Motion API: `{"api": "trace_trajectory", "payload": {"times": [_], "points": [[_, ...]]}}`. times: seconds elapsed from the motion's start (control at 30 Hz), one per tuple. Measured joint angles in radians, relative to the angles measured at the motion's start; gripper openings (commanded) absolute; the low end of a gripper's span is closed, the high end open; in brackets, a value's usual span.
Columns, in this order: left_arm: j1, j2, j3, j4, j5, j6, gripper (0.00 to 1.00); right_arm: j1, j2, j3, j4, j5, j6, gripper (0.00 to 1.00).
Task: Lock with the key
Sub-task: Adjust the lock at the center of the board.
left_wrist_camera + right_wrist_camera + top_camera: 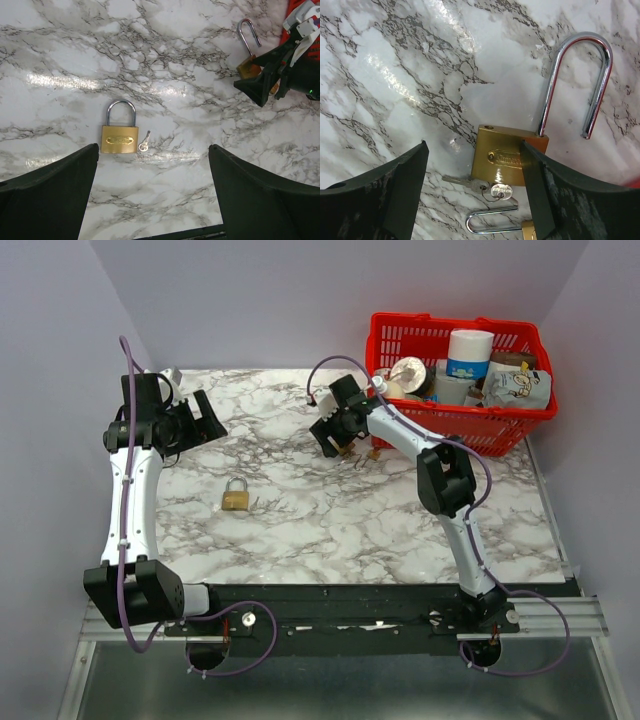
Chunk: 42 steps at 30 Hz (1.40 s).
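Currently: right gripper (474, 150) is spread wide, its matte black fingers straddling the open brass padlock with polished steel shackle (512, 155), flat on the glossy marble-pattern table (395, 75). A small silver ringed key (470, 183) lies at the padlock body, probably touching it. A second smaller padlock (492, 221) is cut off by the frame. Left gripper (153, 147) is likewise spread, holding nothing.

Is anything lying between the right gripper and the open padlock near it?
Nothing visible does. The right gripper hangs open over the open padlock; the keys lie at the edge of its body, to one side.
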<state>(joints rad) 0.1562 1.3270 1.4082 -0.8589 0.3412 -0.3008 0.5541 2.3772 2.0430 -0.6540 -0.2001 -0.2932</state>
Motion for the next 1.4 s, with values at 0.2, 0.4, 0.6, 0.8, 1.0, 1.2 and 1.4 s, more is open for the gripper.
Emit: {"api": "trace_trajectory", "payload": {"times": [0.2, 0.4, 0.6, 0.8, 1.0, 1.2, 1.4], "points": [[0.005, 0.005, 0.002, -0.003, 0.016, -0.002, 0.99, 0.001, -0.002, -0.004, 0.003, 0.022, 0.014, 1.00], [0.006, 0.013, 0.002, -0.003, 0.024, -0.008, 0.99, 0.007, -0.038, -0.072, 0.031, 0.105, 0.035, 1.00], [0.006, 0.013, 0.002, -0.003, 0.035, -0.014, 0.99, 0.001, -0.038, -0.067, 0.022, 0.117, 0.035, 1.00], [0.006, 0.013, 0.002, -0.003, 0.038, -0.015, 0.99, 0.000, -0.019, -0.024, -0.009, 0.098, 0.042, 0.97], [0.006, 0.014, 0.003, -0.003, 0.039, -0.018, 0.99, 0.000, 0.008, 0.021, -0.049, 0.079, 0.048, 0.91], [0.006, 0.016, 0.003, -0.003, 0.045, -0.019, 0.99, 0.000, 0.021, 0.050, -0.079, 0.074, 0.048, 0.98], [0.008, 0.018, 0.003, -0.003, 0.053, -0.020, 0.99, 0.000, 0.021, 0.051, -0.100, 0.011, 0.017, 0.93]]}}
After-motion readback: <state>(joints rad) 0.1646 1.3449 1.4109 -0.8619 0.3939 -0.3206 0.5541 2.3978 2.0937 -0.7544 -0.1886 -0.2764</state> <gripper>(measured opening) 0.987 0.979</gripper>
